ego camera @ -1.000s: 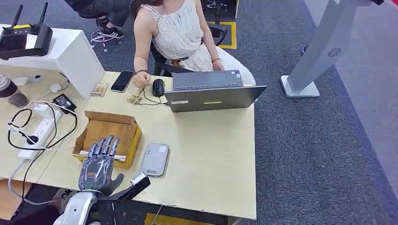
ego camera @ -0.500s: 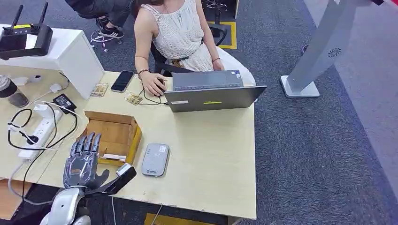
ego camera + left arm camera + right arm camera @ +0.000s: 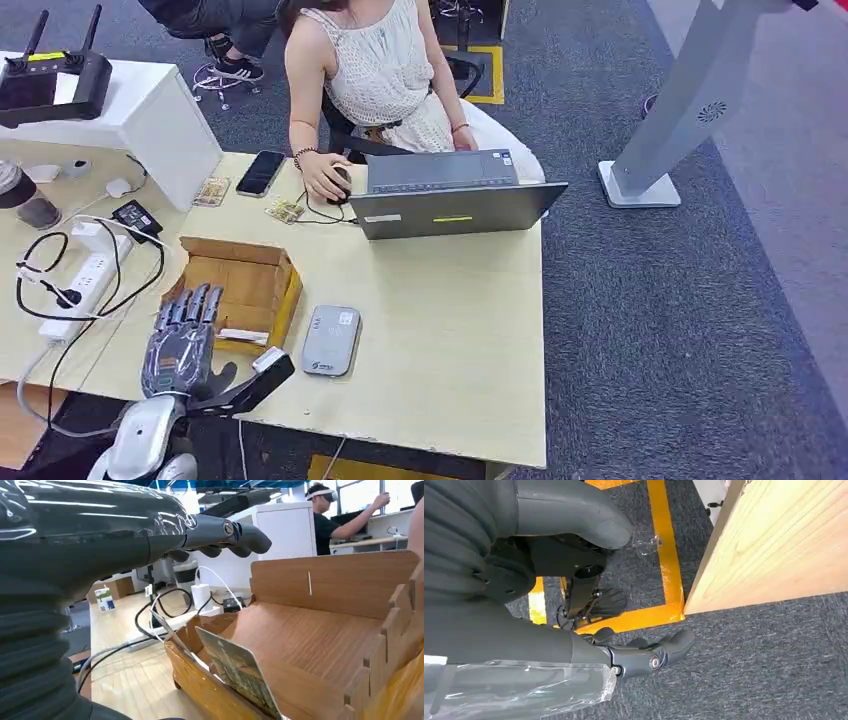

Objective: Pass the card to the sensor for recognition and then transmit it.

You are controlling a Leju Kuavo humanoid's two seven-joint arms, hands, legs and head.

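An open cardboard box (image 3: 235,275) sits on the wooden table near its front left. A card (image 3: 243,336) leans against the inside of the box's front wall; in the left wrist view the card (image 3: 235,672) stands tilted in the box (image 3: 310,630). My left hand (image 3: 180,345) hovers over the box's front-left corner, fingers straight and spread, thumb out to the right, holding nothing. The left hand (image 3: 100,540) is above the card and does not touch it. A grey card reader (image 3: 331,340) lies just right of the box. My right hand (image 3: 589,655) hangs beside the table over the carpet, empty.
A person sits at the far side with a hand on a mouse (image 3: 335,185) behind an open laptop (image 3: 450,205). A phone (image 3: 261,172) and two loose cards (image 3: 285,210) lie near them. A power strip with cables (image 3: 85,280) and a white cabinet (image 3: 130,110) are at the left.
My left hand has moved to the left, from over the box's front middle to its front-left corner. The person's hand has moved onto the mouse.
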